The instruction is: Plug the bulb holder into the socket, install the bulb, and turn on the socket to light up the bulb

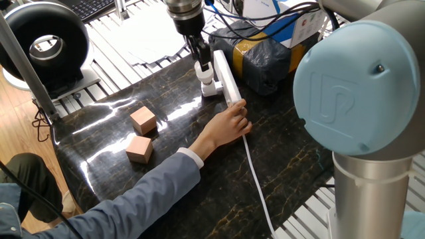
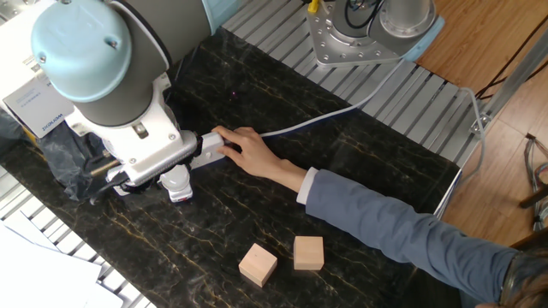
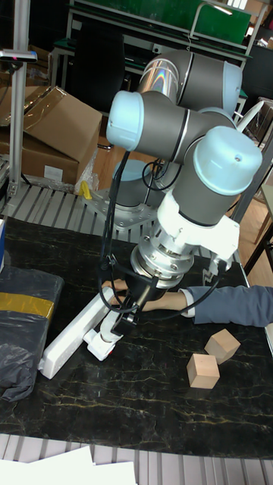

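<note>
One fixed view: smooth white cylindrical bulb beside long socket.

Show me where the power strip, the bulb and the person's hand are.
power strip (image 1: 226,78), one fixed view, on its long white top face.
bulb (image 1: 207,72), one fixed view, on its white body below the jaws.
person's hand (image 2: 247,150), the other fixed view, on the back of the hand.

Two wooden blocks, one socket, one bulb holder, one dark wrapped box — and one person's hand.
</note>
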Tool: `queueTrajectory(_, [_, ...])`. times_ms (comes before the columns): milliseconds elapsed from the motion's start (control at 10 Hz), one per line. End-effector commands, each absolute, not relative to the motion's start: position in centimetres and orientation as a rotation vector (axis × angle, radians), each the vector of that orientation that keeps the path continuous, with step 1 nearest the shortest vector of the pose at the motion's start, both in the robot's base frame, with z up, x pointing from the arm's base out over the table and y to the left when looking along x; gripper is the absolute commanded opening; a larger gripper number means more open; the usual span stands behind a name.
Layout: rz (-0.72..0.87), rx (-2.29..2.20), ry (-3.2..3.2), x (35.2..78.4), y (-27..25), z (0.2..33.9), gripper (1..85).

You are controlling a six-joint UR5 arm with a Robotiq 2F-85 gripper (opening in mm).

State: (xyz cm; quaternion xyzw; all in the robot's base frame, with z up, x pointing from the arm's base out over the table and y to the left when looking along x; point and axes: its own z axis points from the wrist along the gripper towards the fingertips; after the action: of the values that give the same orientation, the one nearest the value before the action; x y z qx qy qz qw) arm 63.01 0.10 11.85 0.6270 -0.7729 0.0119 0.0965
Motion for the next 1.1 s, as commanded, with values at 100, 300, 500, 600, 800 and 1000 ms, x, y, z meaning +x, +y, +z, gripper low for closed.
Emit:
queueTrajectory(100, [-0.028, 1.968, -2.235, 63.04, 0.74, 11.43, 52.7])
queueTrajectory(300, [-0.016, 1.964, -2.238, 62.89, 0.59, 10.98, 50.7])
queueTrajectory(500, [-0.001, 1.935, -2.260, 62.87, 0.49, 10.96, 41.0])
queueTrajectory(600, [0.015, 1.915, -2.271, 62.92, 0.46, 11.17, 37.3])
queueTrajectory(800, [0.043, 1.858, -2.310, 63.01, 0.71, 11.58, 33.0])
queueTrajectory(1000, [0.042, 1.784, -2.364, 62.67, 0.72, 11.73, 32.3])
